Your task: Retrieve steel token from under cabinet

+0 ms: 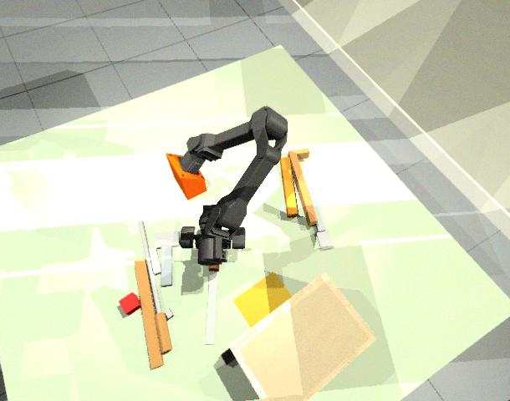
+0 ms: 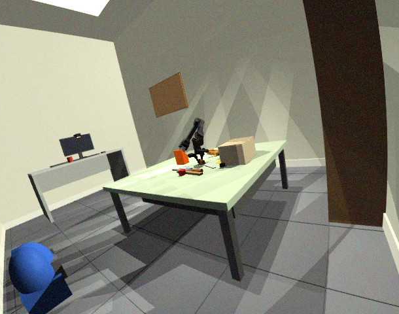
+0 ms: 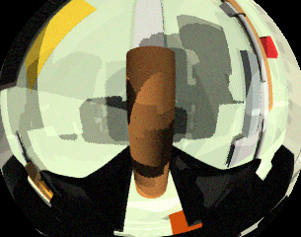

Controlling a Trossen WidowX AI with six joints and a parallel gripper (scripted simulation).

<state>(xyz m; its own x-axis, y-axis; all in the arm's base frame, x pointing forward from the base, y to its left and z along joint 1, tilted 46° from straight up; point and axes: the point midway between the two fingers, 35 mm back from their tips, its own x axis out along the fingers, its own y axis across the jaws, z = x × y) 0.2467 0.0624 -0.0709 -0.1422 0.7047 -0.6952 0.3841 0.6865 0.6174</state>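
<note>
We have the hand (image 1: 213, 264) clamped on the brown handle (image 3: 150, 118) of a pale-bladed spatula (image 1: 211, 308), blade aimed past the yellow marked area (image 1: 262, 298) toward the cabinet (image 1: 304, 341). Token hidden, presumably beneath.

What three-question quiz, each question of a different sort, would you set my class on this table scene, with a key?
1. True or false: the gripper is shut on the brown-handled tool.
2. Multiple choice: the yellow marked area lies A) on the table right beside the cabinet; B) on the floor; C) on the far desk.
3. Short answer: what colour is the small block just left of the long wooden stick in the top view?

Key: 1 true; 2 A; 3 red.
</note>
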